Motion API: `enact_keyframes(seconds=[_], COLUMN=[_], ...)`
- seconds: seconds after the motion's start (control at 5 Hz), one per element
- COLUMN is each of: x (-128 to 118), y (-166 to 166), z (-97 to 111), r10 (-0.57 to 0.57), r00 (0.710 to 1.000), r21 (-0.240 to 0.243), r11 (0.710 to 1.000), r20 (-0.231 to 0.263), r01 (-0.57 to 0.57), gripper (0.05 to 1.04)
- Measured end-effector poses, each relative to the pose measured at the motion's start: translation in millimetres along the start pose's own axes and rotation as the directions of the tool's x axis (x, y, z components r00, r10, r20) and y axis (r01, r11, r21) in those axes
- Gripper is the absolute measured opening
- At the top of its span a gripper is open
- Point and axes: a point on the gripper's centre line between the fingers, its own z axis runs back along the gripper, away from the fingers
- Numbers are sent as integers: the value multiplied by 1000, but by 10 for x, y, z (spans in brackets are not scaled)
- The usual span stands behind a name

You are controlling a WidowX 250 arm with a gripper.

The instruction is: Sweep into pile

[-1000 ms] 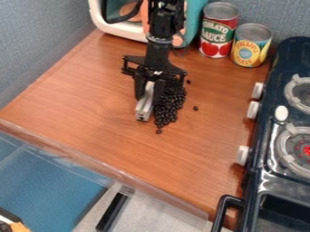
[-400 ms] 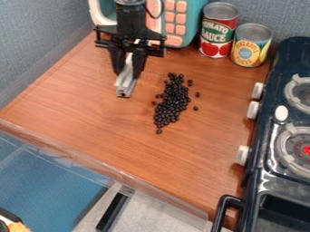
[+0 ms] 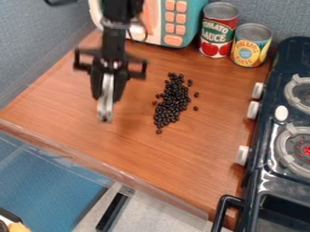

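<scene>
My gripper [image 3: 108, 90] hangs over the left part of the wooden counter, left of the dark beans and apart from them. It is shut on a narrow silver-grey tool [image 3: 105, 108] that points down toward the counter's front edge. The beans [image 3: 172, 102] lie in a long, dense heap near the middle. A few sit loose: one [image 3: 196, 108] to the right, another [image 3: 158, 131] at the lower tip, and others by the upper right side.
Behind stand a toy microwave [image 3: 172, 27], a red tomato can [image 3: 218, 31] and a yellow-blue can [image 3: 250, 45]. A dark toy stove [image 3: 272, 149] with white knobs borders the right side. The counter's front edge [image 3: 109, 168] runs diagonally below.
With the tool still held, my gripper has left the heap's left side, passing up and left, then down and farther left. Some beans at the heap's upper right have come into sight.
</scene>
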Motion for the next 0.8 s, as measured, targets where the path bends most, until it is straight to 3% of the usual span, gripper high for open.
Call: enact_keyframes(seconds=[0.2, 0.4, 0.6, 0.8], x=[-187, -260, -284, -296], y=[-114, -224, -308, -401], z=[-175, -314, -314, -334], r10=[66, 166, 203, 230], r00=[997, 979, 963, 952], r21=[53, 35, 8, -11], r11=[997, 986, 979, 972], r20=[-40, -118, -176, -200], r01=[-64, -163, -205, -236], gripper=[356, 356, 356, 356])
